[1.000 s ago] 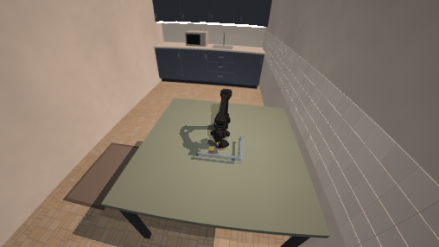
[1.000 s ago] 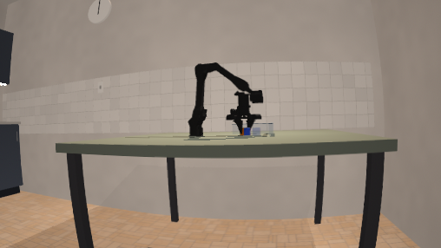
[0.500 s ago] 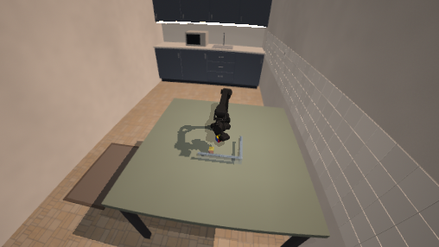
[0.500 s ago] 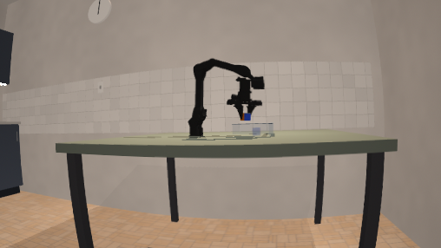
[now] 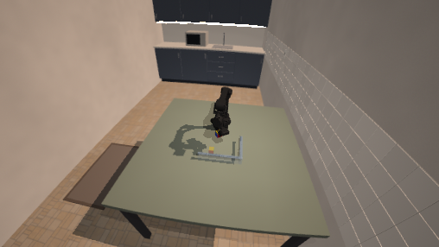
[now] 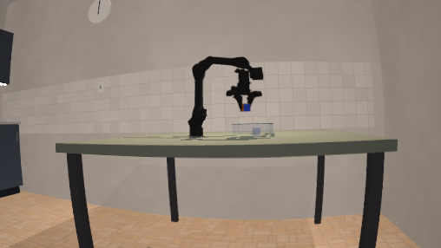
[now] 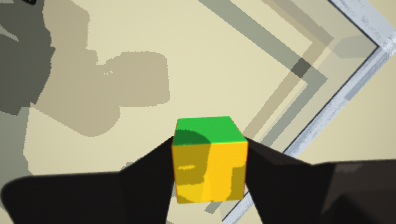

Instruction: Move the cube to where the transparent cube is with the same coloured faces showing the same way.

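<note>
My gripper [image 7: 205, 140] is shut on the cube [image 7: 210, 159] and holds it well above the table. In the wrist view the cube shows a yellow face towards the camera and a green face above it. In the exterior view the cube [image 6: 246, 107] shows a blue face with an orange edge, hanging under the gripper [image 6: 245, 104]. In the top view the cube [image 5: 218, 133] sits at the fingertips. The transparent cube [image 5: 211, 149] rests on the table inside the angle of the pale blue rails, and it also shows faintly in the exterior view [image 6: 256, 130].
An L-shaped pale blue rail [image 5: 229, 155] lies on the table, with one bar along the front and one at the right; it shows in the wrist view [image 7: 345, 90] at the upper right. The arm's base [image 6: 196, 127] stands behind on the table.
</note>
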Controlling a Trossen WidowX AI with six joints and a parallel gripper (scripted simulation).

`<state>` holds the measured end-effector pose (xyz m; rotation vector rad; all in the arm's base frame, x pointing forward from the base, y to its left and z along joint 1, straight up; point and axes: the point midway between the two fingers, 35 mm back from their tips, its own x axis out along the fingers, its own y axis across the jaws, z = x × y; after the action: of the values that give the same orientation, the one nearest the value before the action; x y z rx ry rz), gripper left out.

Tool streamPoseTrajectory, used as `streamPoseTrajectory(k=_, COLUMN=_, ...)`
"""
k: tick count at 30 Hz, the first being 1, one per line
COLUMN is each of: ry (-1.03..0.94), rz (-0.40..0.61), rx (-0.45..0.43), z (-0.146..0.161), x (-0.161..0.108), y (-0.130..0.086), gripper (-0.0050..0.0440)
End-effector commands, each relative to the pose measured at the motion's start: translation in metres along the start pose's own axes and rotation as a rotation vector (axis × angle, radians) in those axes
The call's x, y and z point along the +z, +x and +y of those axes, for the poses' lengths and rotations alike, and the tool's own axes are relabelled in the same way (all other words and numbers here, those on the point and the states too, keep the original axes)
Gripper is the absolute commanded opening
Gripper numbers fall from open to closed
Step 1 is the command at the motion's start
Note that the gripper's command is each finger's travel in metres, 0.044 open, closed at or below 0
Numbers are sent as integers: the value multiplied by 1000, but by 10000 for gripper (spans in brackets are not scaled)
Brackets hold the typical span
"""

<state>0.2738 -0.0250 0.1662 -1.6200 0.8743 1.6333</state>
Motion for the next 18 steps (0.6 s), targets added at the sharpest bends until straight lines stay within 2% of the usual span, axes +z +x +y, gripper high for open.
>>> streamPoseTrajectory(k=1, ry=101, rz=19, rx=-23, z=-8, x=-16, y=-1, gripper=0)
streamPoseTrajectory(k=11, ry=441, rz=18, rx=-28, z=-23, x=-61, y=23, gripper=0)
streamPoseTrajectory(k=18, ry=541, rz=18, rx=-29, z=-26, x=-75, y=31, gripper=0)
